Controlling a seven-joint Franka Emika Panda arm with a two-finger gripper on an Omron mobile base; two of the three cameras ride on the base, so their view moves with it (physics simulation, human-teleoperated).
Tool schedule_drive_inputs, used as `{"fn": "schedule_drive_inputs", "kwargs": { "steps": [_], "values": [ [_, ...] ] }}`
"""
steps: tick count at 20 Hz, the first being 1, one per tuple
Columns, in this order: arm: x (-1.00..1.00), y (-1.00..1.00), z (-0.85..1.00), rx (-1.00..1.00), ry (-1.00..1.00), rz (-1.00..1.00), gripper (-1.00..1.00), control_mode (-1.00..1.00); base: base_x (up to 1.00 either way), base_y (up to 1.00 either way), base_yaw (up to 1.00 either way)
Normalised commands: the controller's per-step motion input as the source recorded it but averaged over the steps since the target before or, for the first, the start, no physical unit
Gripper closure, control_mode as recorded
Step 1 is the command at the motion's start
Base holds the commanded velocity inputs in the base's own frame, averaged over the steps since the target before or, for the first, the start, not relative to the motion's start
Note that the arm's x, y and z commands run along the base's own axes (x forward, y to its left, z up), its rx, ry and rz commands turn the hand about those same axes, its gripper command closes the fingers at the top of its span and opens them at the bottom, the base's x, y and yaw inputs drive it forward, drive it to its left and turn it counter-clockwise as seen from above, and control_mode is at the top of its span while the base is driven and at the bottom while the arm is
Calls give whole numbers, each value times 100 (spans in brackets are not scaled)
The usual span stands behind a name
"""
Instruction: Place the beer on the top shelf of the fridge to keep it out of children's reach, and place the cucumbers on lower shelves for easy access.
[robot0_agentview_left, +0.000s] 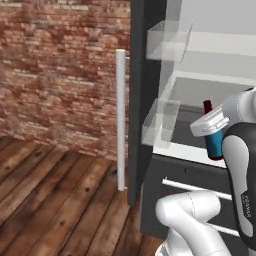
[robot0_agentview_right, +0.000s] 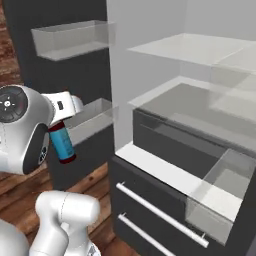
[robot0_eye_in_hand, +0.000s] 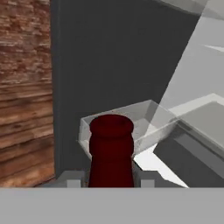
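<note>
My gripper (robot0_agentview_left: 211, 128) is shut on the beer (robot0_agentview_left: 216, 145), a dark bottle with a reddish cap and teal label, held upright in front of the open fridge (robot0_agentview_left: 145, 100). In the right base view the beer (robot0_agentview_right: 63, 144) hangs below the gripper (robot0_agentview_right: 59, 126), left of the fridge's interior. In the hand view its cap and neck (robot0_eye_in_hand: 111, 144) rise between my fingertips (robot0_eye_in_hand: 72, 179). The top shelf (robot0_agentview_right: 200, 47) is a pale glass pane well above the bottle, with a lower shelf (robot0_agentview_right: 195, 100) under it. The cucumbers are out of view.
Two clear bins (robot0_agentview_left: 169, 40) (robot0_agentview_left: 160, 122) hang on the fridge door beside its long white handle (robot0_agentview_left: 120, 120). Another clear bin (robot0_agentview_right: 220, 200) sits low at the right. Dark drawers with white handles (robot0_agentview_right: 160, 212) lie below. Brick wall (robot0_agentview_left: 60, 75) and wood floor to the left.
</note>
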Motion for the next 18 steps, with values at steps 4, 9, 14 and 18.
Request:
{"fn": "schedule_drive_inputs", "kwargs": {
  "steps": [4,9,14,18],
  "values": [
    [0,0,0,0,0,0,100,100,8,24,-81],
    [0,0,0,0,0,0,100,100,33,46,-74],
    [0,0,0,0,0,0,100,100,53,71,-57],
    [0,0,0,0,0,0,100,100,61,27,-32]
  ]
}}
